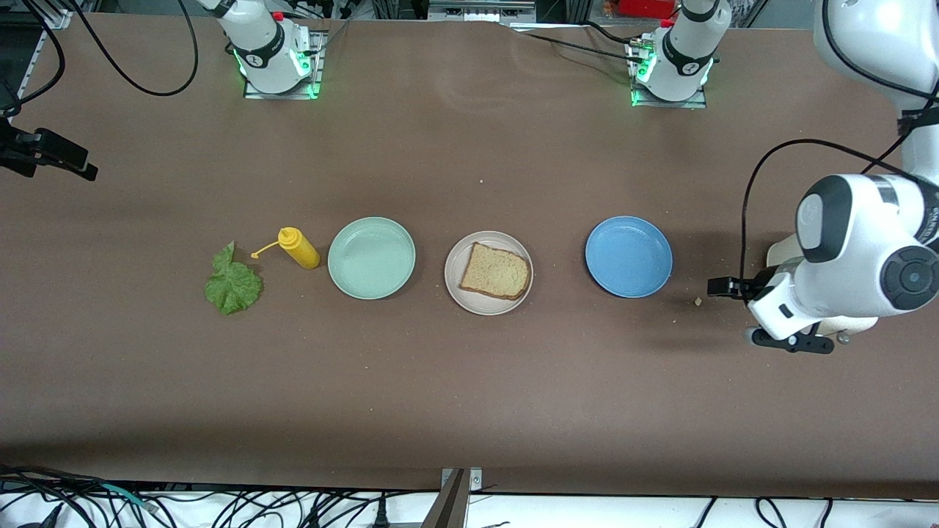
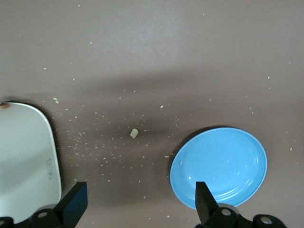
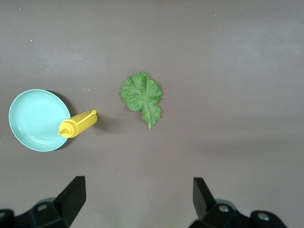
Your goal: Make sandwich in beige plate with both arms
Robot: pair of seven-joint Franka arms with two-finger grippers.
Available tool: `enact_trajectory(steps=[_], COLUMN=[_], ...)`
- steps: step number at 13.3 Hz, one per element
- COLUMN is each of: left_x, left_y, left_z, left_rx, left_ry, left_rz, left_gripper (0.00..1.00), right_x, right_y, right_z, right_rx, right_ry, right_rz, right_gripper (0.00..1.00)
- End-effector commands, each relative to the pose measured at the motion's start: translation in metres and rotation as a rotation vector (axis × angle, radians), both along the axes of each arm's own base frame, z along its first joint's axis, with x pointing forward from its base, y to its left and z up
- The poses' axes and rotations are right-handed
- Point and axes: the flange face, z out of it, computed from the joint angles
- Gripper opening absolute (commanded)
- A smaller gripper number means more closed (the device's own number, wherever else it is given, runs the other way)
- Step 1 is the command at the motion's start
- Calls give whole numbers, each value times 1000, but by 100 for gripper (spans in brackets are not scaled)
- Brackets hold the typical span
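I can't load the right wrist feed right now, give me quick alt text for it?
The right claw hangs open over bare brown table, empty, looking down on a crinkled green lettuce leaf lying flat. Beside the leaf a yellow plastic squeeze bottle lies tipped over against the rim of a round mint green plate, which is empty.

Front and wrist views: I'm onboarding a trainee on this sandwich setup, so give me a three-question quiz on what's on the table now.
1. True or false: the toast lies in the beige plate.
2. What lies nearest the lettuce? A) blue plate B) yellow bottle C) toast
3. Fill in: the left gripper and the right gripper both have ____ jaws, holding nothing.

Key: 1 true; 2 B; 3 open. The left gripper hangs over bare table beside the blue plate, the right over bare table by the lettuce.
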Motion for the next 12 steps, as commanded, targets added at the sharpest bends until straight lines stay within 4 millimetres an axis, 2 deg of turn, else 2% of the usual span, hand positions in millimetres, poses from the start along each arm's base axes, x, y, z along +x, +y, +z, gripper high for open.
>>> enact_trajectory(steps=[1,6,8,10,12], left_x=[-15,-35,-45,-56,-61], left_y=[13,21,35,44,47], left_z=[31,84,109,139,158], left_rx=[22,23,18,19,48], left_ry=[9,-1,-8,-38,-67], left_rz=[-37,-27,-7,6,2], left_gripper=[100,100,100,100,100], right_x=[-1,-1,-1,0,4], right_y=[0,1,2,1,6], right_z=[6,7,7,1,-14], right_rx=[16,16,16,18,1], right_ry=[-1,-2,-2,8,48], right_rz=[3,4,7,-1,22], right_gripper=[100,100,100,100,100])
